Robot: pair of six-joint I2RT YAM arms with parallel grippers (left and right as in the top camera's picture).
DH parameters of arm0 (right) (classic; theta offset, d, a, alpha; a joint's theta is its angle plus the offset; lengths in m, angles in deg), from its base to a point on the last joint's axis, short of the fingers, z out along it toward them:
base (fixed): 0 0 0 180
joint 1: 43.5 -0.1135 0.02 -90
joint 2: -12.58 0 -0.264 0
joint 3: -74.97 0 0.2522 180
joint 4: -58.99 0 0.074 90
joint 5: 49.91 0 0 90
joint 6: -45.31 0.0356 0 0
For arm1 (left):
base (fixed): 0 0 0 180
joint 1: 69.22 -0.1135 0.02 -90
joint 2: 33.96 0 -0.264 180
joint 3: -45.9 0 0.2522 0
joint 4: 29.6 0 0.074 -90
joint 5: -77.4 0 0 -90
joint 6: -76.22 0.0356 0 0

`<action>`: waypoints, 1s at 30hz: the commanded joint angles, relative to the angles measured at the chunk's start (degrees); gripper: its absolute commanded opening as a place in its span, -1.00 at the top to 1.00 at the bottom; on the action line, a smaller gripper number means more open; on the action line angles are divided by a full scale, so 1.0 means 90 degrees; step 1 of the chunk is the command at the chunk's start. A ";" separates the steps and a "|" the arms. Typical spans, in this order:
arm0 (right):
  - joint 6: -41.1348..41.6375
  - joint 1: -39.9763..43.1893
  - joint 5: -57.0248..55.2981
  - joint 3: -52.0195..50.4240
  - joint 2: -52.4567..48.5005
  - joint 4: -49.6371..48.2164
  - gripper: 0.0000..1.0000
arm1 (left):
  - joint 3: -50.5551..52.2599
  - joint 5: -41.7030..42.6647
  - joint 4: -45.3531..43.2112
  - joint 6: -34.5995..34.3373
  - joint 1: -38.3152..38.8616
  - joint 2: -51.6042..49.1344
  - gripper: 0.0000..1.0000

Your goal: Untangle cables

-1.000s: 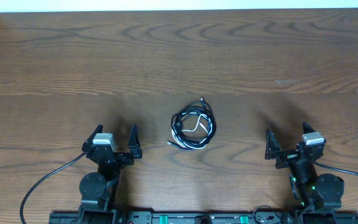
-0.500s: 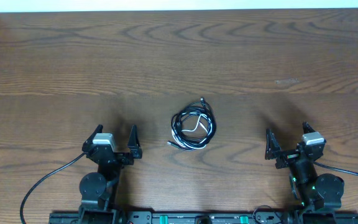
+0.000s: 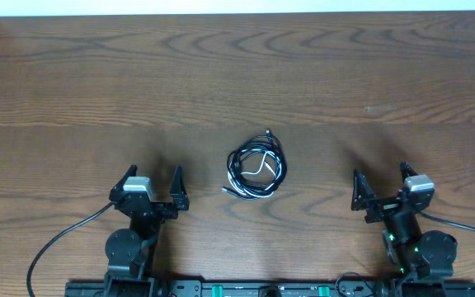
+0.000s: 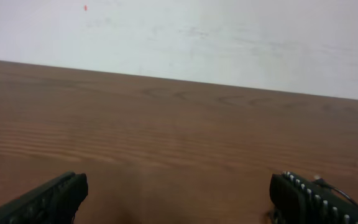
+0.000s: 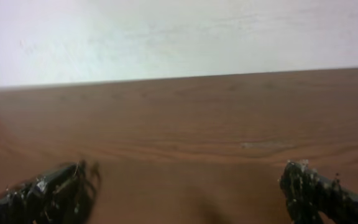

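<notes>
The cables lie in one small coiled tangle at the middle of the wooden table: thin black wires with one white strand inside and a small plug tip at the lower left. My left gripper is open and empty, to the left of and nearer than the tangle. My right gripper is open and empty, to the right of it. In the left wrist view the fingers are spread wide over bare wood. In the right wrist view the fingers are also wide apart.
Thin black cords run from each wrist out toward the table's sides. A pale wall edge borders the table's far side. A faint light mark sits on the wood at the right.
The right gripper has not moved. The cables and the left arm have not moved.
</notes>
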 commanded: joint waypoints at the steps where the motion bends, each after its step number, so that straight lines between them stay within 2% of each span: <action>1: 0.1588 -0.0034 0.0136 -0.0029 0.0024 -0.0034 -0.98 | 0.0049 0.1081 -0.0260 -0.0078 -0.0034 0.0005 -0.98; 4: 0.1792 -0.0034 0.0631 -0.0027 0.0024 -0.0102 -0.99 | 0.0049 0.1865 -0.0855 -0.0134 -0.0034 0.0005 -0.98; 5: 0.1795 -0.0034 0.1163 -0.0005 0.0022 -0.0104 -0.99 | -0.0058 0.1872 -0.0741 -0.0546 -0.0034 -0.0012 -0.98; 9: 0.2084 -0.0034 0.1401 0.0321 -0.0160 0.0447 -0.99 | -0.0423 0.1999 -0.0231 -0.1474 -0.0034 -0.0376 -0.98; 11: 0.2154 -0.0034 0.1399 0.0772 -0.0410 0.1071 -0.99 | -0.0780 0.2237 -0.0129 -0.1729 -0.0034 -0.0731 -0.98; 14: 0.2103 -0.0036 0.1406 0.2178 -0.1275 0.2222 -0.99 | -0.1943 0.2625 0.0352 -0.1843 -0.0032 -0.1724 -0.98; 17: 0.1535 -0.0036 0.1477 0.3859 -0.2441 0.3650 -0.99 | -0.3543 0.3322 0.1428 -0.1841 -0.0027 -0.3007 -0.98; 19: 0.1020 -0.0036 0.1474 0.4852 -0.3184 0.4821 -0.99 | -0.4209 0.3631 0.2072 -0.1841 -0.0027 -0.3521 -0.98; 22: -0.0017 -0.0036 0.1469 0.5933 -0.4148 0.6302 -0.98 | -0.4619 0.3983 0.2482 -0.1843 -0.0027 -0.3993 -0.98; 24: -0.0287 -0.0036 0.1484 0.6241 -0.4619 0.6696 -0.99 | -0.4617 0.4209 0.2650 -0.1945 -0.0027 -0.4121 -0.98; 26: -0.0338 -0.0036 0.1579 0.6244 -0.4840 0.6798 -0.98 | -0.4617 0.4204 0.2851 -0.1644 -0.0027 -0.4231 -0.98; 30: -0.1076 -0.0039 0.1566 0.6241 -0.5353 0.7385 -0.99 | -0.4617 0.3626 0.4046 -0.1018 -0.0005 -0.4840 -0.98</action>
